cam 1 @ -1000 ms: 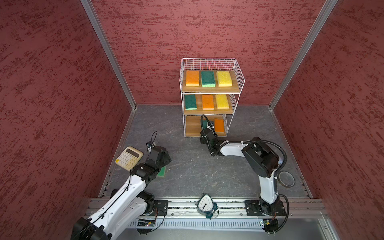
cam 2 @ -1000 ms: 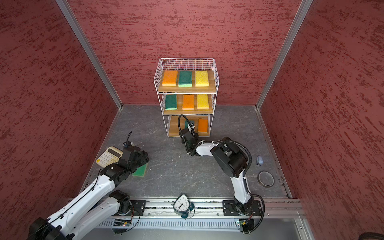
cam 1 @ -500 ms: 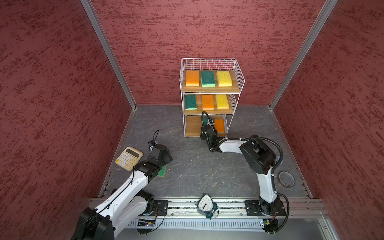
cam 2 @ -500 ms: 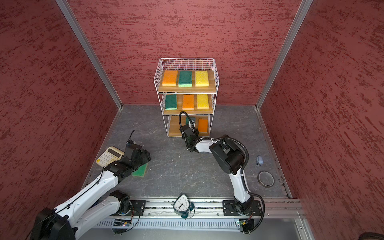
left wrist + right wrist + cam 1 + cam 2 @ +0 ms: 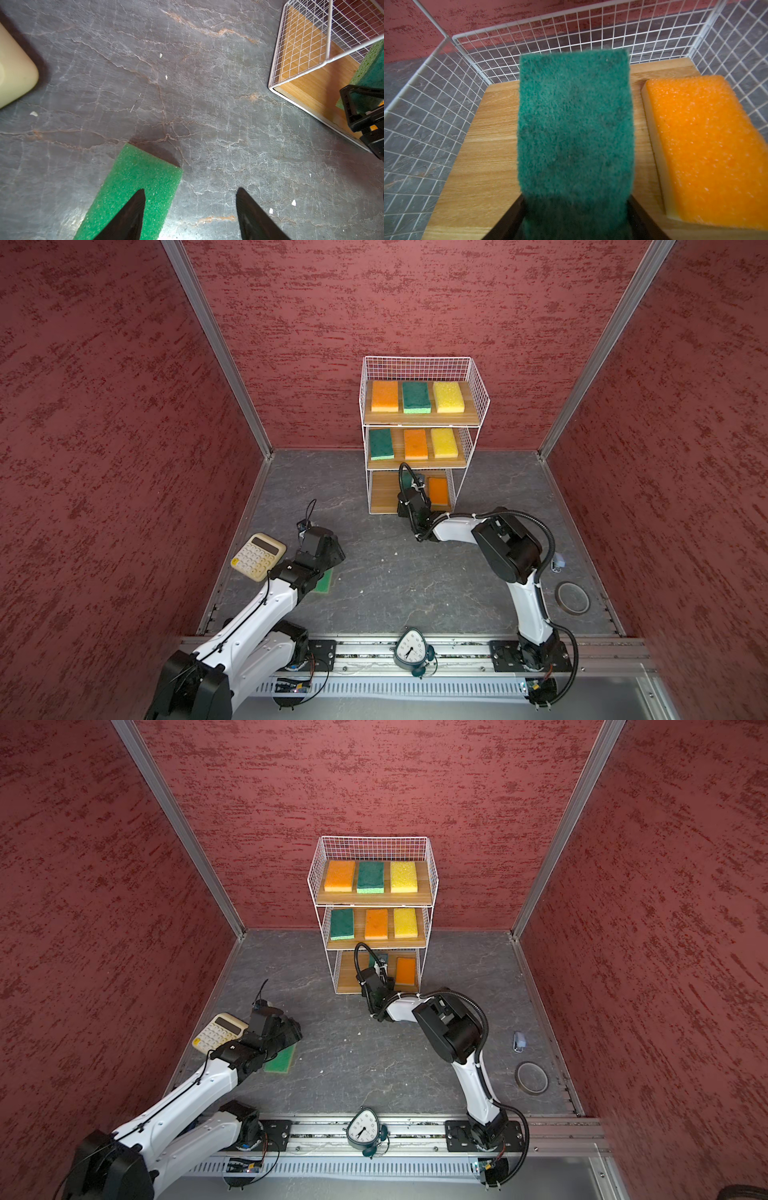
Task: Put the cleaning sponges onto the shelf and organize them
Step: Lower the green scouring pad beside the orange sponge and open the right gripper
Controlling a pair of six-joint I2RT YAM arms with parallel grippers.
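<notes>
Here, at the far left, a cream calculator (image 5: pixel 258 556) lies on the grey bench (image 5: pixel 395 572). Just right of it the left fingers (image 5: pixel 131 216) hang spread wide and empty above a loose green sponge (image 5: pixel 280 1060), which lies flat on the bench, well apart from the shelf (image 5: pixel 415 369). In the left wrist view one finger overlaps that sponge's near half while the other stands over bare bench. The sponge therefore sits off to one side of the gap, not centred in it. Whether the finger touches the foam I cannot tell.

Further right, the shelf stands against the back wall. Its top board carries a top row of sponges (image 5: pixel 416 397), orange, green, yellow. The board below has a middle row of sponges (image 5: pixel 415 443), green, orange, yellow.

At the bottom board the right fingers (image 5: pixel 506 226) are closed on a dark green sponge (image 5: pixel 575 124), gripping its near end from both sides. The pad reaches forward over the middle of the board, seemingly a little above the wood. Just right of it, not touching, an orange sponge (image 5: pixel 708 145) lies flat on the same board.
</notes>
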